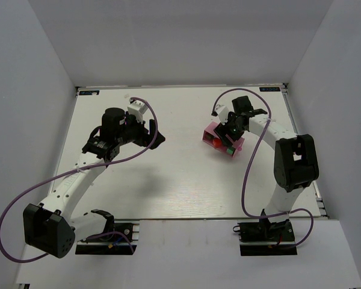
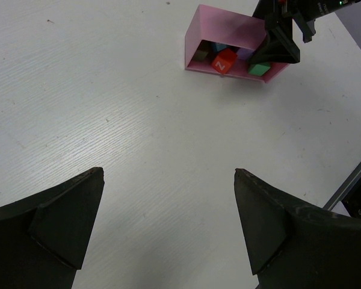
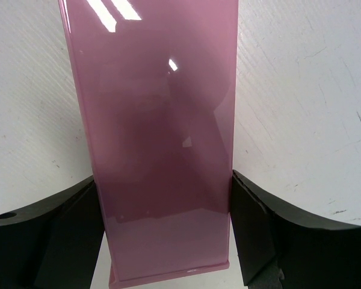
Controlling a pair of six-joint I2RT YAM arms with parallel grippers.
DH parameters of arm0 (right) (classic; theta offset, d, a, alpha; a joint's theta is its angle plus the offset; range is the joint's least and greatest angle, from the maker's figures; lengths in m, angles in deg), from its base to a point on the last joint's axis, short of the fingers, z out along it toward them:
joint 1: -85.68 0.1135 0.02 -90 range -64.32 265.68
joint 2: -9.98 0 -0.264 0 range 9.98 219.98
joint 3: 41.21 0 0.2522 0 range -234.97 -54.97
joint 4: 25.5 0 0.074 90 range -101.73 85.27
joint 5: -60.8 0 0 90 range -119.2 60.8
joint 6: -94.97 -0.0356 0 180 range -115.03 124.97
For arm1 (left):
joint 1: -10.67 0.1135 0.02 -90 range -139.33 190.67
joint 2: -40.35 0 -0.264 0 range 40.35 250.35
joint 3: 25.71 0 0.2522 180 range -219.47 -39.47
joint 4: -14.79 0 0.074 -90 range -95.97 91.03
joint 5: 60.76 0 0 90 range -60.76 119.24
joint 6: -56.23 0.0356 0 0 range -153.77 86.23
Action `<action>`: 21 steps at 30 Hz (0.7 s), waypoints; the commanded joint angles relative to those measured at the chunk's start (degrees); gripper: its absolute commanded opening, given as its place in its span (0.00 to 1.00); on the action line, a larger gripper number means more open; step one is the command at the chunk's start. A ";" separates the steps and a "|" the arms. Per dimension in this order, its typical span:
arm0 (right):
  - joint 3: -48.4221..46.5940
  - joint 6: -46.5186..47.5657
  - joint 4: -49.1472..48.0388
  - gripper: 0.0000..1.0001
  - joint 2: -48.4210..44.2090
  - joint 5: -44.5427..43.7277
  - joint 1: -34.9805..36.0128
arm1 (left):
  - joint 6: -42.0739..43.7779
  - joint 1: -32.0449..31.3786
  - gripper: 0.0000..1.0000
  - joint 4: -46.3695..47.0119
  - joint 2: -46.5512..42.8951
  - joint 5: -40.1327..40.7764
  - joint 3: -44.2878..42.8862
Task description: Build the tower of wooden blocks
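Note:
The wood blocks lie in a loose cluster inside a pink tray [image 2: 228, 27] that is tipped on its side, with its open face toward the left arm. A red block [image 2: 224, 61], a green block [image 2: 260, 69], a blue one [image 2: 218, 47] and a dark one [image 2: 200, 55] show. From above, the red block [image 1: 216, 143] sits at the tray's [image 1: 212, 130] lower edge. My right gripper [image 3: 166, 186] is shut on the tray [image 3: 162, 108], one finger [image 3: 271, 229] pressed on each long side. My left gripper [image 2: 168, 174] is open over bare table, well left of the tray.
White walls enclose the white table [image 1: 180, 180] on the left, back and right. The right arm's elbow [image 1: 296, 162] stands just right of the tray. A purple cable [image 1: 246, 180] loops down from the right wrist.

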 commanded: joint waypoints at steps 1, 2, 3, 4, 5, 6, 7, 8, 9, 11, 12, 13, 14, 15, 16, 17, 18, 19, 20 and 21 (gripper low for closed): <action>-0.60 -1.08 -1.84 0.00 -2.23 0.60 0.29 | 0.50 0.34 1.00 1.30 -1.20 -0.97 0.35; 0.19 -1.08 -2.37 0.00 -2.58 0.24 0.29 | 0.50 0.34 1.00 1.30 -1.20 -0.97 0.35; 0.89 -1.17 -3.07 0.00 -3.54 -0.37 0.38 | 0.50 0.34 1.00 1.30 -1.20 -0.97 0.35; 1.24 -1.43 -4.56 0.00 -3.82 -0.64 0.38 | 0.50 0.34 1.00 1.30 -1.20 -0.97 0.35; 1.86 -1.87 -5.27 0.00 -4.17 -1.68 0.56 | 0.50 0.34 1.00 1.30 -1.20 -0.97 0.35; 2.47 -1.96 -5.89 0.00 -4.95 -2.39 0.56 | 0.50 0.34 1.00 1.30 -1.20 -0.97 0.35; 2.83 -2.13 -7.81 0.00 -5.48 -2.74 0.64 | 0.50 0.34 1.00 1.30 -1.20 -0.97 0.35; 3.53 -2.48 -8.44 0.00 -6.36 -3.62 0.91 | 0.50 0.34 1.00 1.30 -1.20 -0.97 0.35; 4.40 -2.49 -9.92 0.00 -6.63 -5.02 0.91 | 0.50 0.34 1.00 1.30 -1.20 -0.97 0.35; 5.46 -2.49 -11.95 0.00 -8.29 -6.52 1.70 | 0.50 0.34 1.00 1.30 -1.20 -0.97 0.35; 6.34 -2.49 -13.09 0.00 -8.56 -8.01 1.79 | 0.50 0.34 1.00 1.30 -1.20 -0.97 0.35; 6.69 -2.31 -14.67 0.00 -9.96 -9.59 2.22 | 0.50 0.34 1.00 1.30 -1.20 -0.97 0.35; 8.18 -2.22 -15.99 0.00 -10.14 -9.69 2.75 | 0.50 0.34 1.00 1.30 -1.20 -0.97 0.35; 8.54 -1.96 -16.70 0.00 -10.58 -13.09 3.28 | 0.50 0.34 1.00 1.30 -1.20 -0.97 0.35; 8.98 -1.87 -17.40 0.00 -11.19 -13.90 3.63 | 0.50 0.34 1.00 1.30 -1.20 -0.97 0.35; 9.94 -1.70 -19.06 0.00 -11.81 -14.35 3.98 | 0.50 0.34 1.00 1.30 -1.20 -0.97 0.35; 10.30 -1.61 -19.43 0.00 -11.99 -15.92 4.94 | 0.50 0.34 1.00 1.30 -1.20 -0.97 0.35; 10.48 -1.43 -19.78 0.00 -12.25 -16.63 5.13 | 0.50 0.34 1.00 1.30 -1.20 -0.97 0.35; 10.39 -1.34 -19.78 0.00 -12.08 -16.72 5.30 | 0.50 0.34 1.00 1.30 -1.20 -0.97 0.35; 10.48 -1.17 -19.61 0.00 -11.91 -16.98 5.74 | 0.50 0.34 1.00 1.30 -1.20 -0.97 0.35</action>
